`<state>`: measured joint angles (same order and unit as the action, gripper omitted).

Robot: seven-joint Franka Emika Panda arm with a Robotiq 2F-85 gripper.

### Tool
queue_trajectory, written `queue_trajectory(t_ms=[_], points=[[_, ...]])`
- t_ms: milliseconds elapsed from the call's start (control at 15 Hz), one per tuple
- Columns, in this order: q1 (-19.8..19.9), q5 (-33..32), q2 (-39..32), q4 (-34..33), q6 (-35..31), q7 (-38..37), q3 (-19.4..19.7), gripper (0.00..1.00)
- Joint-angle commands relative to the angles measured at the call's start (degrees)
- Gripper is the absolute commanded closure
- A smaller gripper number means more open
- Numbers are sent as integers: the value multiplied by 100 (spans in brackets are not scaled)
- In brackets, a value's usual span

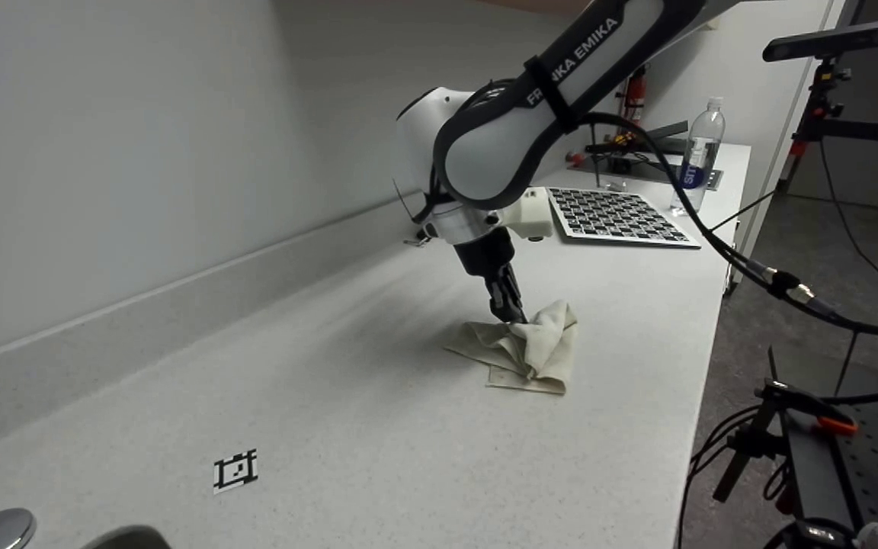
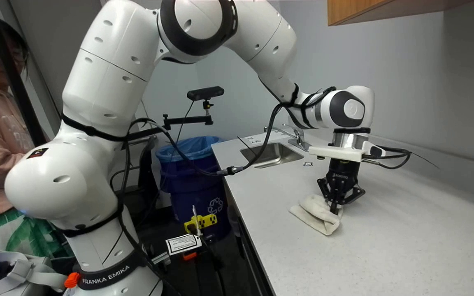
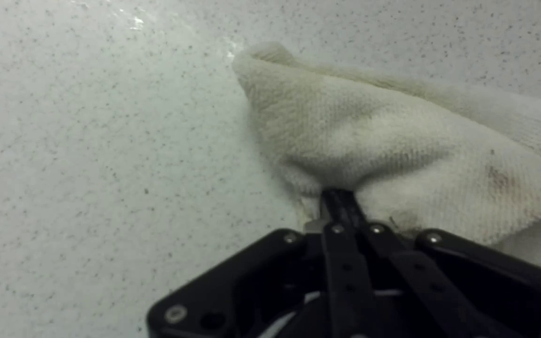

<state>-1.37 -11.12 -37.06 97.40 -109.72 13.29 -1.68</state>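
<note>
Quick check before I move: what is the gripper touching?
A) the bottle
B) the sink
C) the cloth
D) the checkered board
C: in the wrist view the gripper, its jaws closed together, presses into the folds of the cloth.

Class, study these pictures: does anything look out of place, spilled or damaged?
The cloth has a brownish stain toward the wrist view's right side, odd against mostly pale fabric. Bright glints on the counter, at that view's top left, may be moisture or reflection. Nothing else stands out.
</note>
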Motion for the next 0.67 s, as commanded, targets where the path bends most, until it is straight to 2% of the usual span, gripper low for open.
queue_trajectory(t_ms=[0, 600], points=[[-131, 58, -802, -349, -132, 154, -234, 100], [-228, 58, -864, -582, -91, 484, -443, 100]])
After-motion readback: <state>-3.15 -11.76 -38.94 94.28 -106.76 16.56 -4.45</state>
